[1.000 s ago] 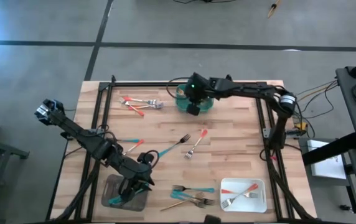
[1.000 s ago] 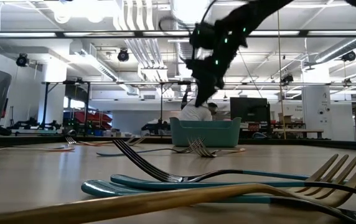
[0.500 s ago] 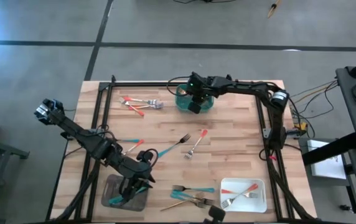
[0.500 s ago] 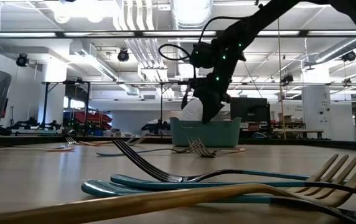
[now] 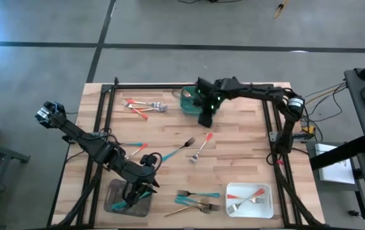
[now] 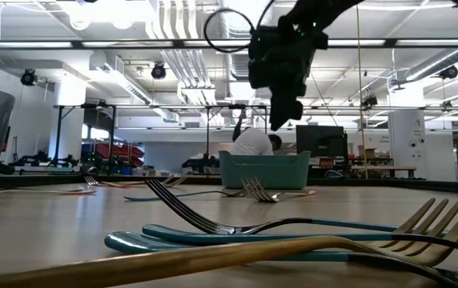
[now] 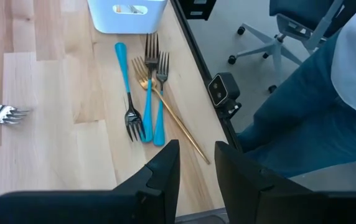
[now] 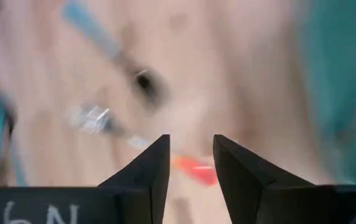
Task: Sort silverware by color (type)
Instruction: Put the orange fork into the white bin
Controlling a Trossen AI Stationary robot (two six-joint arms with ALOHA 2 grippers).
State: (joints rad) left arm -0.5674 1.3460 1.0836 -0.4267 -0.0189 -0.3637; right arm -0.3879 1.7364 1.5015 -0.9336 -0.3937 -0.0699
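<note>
My right gripper (image 5: pixel 206 117) hangs by the green tray (image 5: pixel 189 100), fingers spread, empty, aiming at the red-handled fork (image 5: pixel 201 149). Left gripper (image 5: pixel 138 191) over grey tray (image 5: pixel 113 198), fingers slightly apart.

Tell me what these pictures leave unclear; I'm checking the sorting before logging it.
- Green tray contents: high view, right gripper and arm cover part; low view, its wall hides the inside.
- Grey tray contents: high view, left gripper hangs over it.
- Right wrist view: motion blur; silverware below cannot be told apart.
- White tray: left wrist view, cut off by the edge.
</note>
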